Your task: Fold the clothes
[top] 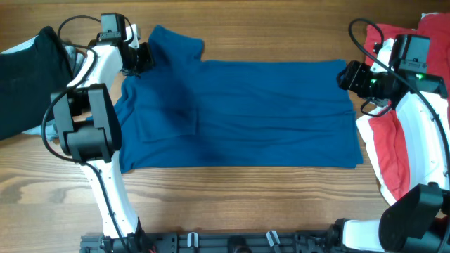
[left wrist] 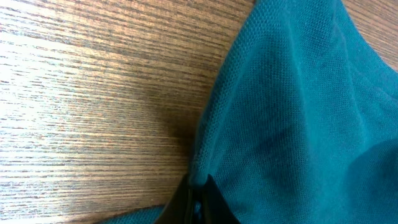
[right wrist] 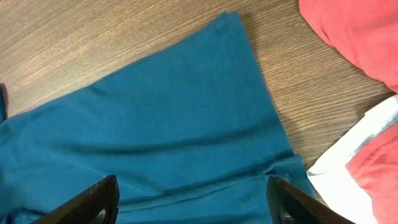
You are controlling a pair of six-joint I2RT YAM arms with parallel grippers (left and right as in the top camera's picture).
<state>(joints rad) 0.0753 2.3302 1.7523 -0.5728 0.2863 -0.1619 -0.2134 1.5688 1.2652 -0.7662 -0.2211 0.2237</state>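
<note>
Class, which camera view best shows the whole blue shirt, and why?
Overhead: the blue shirt lies spread out whole. The left wrist view shows only one bunched edge; the right wrist view only a hem corner.

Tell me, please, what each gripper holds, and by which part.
Left gripper: shut on the blue shirt, pinching a fold at its edge. Right gripper: open, holding nothing.

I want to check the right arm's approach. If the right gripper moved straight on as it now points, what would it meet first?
Probably the large dark blue cloth shirt, near its hem: the open right gripper points onto it. Depth is unclear.
</note>
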